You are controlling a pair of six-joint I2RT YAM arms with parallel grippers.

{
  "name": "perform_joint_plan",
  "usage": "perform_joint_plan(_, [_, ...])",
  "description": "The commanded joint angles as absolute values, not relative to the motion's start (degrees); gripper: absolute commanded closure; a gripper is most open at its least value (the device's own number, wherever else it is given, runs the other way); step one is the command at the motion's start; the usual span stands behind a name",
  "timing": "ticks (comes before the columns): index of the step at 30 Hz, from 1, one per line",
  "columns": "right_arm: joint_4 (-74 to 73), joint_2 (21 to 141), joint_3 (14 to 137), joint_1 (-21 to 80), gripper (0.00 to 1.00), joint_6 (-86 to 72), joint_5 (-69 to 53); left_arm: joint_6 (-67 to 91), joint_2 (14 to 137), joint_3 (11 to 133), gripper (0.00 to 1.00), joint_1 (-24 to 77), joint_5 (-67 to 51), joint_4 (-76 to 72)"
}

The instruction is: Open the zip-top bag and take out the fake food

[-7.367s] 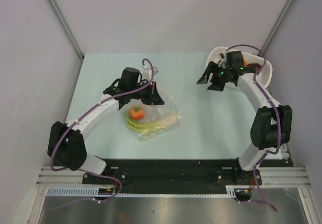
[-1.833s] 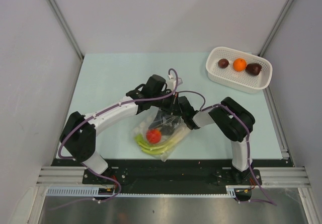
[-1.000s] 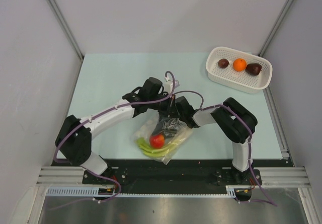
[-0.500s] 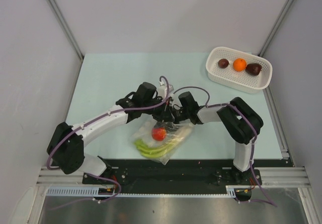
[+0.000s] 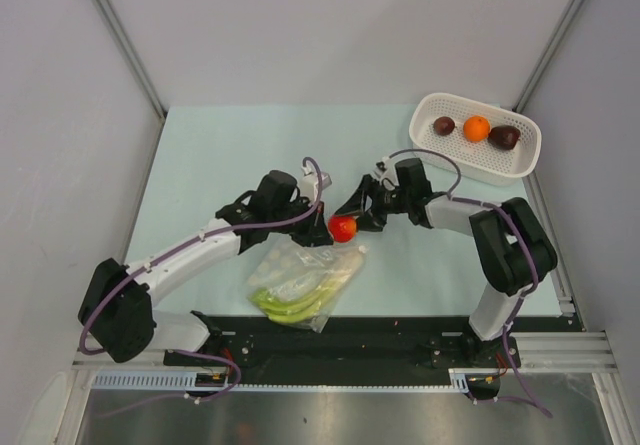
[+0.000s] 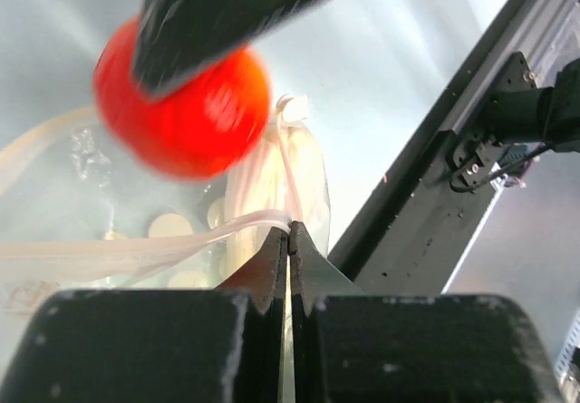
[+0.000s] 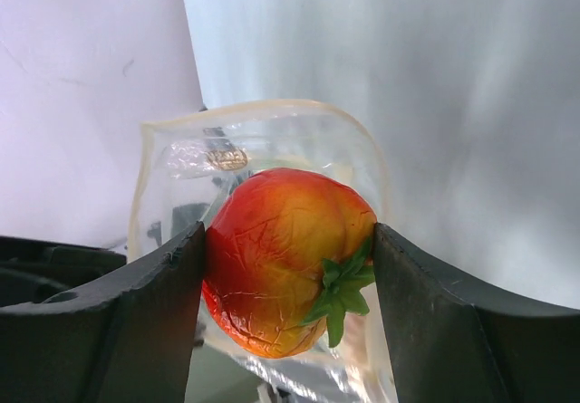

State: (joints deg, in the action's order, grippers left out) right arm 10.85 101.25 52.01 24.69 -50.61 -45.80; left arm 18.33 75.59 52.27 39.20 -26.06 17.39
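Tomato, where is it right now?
Top view: the tomato is near the middle, held in the right gripper at the bag's far edge, beside the left gripper.

Behind bag, tomato; basket far right.

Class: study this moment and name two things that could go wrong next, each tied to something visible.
The right gripper holds the tomato only by its round sides; it could slip out before reaching the basket.
The left gripper pinches just a thin edge of the zip-top bag; it might pull free with green stalks inside.
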Motion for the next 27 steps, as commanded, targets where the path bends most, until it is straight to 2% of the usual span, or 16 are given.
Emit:
perform_joint_plan(1, [6.0, 95.2, 55.7, 18.5, 0.97, -47.3, -45.4, 16.3, 73.7, 52.4, 1.00, 37.8, -25.2, 17.2])
perform_joint_plan(11, [2.2, 95.1, 66.8, -3.1, 0.97, -49.8, -38.3, 14.5, 77.3, 56.0, 1.00, 36.2, -26.8, 18.2])
perform_joint_plan(15, [-5.6, 98.1, 73.5, -11.6, 0.96, -46.1, -32.9, 12.7, 79.8, 59.5, 1.00, 35.4, -27.0, 20.1])
perform_joint_plan(23, [-14.4, 107.8, 87.3, -17.9, 0.94, -38.9, -24.4, 10.5, 83.1, 63.9, 1.00, 33.8, -28.2, 20.0])
perform_joint_plan(27, [-22.8, 118.0, 101.2, -16.6, 0.91, -34.6, -22.2, 10.1, 86.7, 67.3, 1.00, 32.6, -29.4, 20.4])
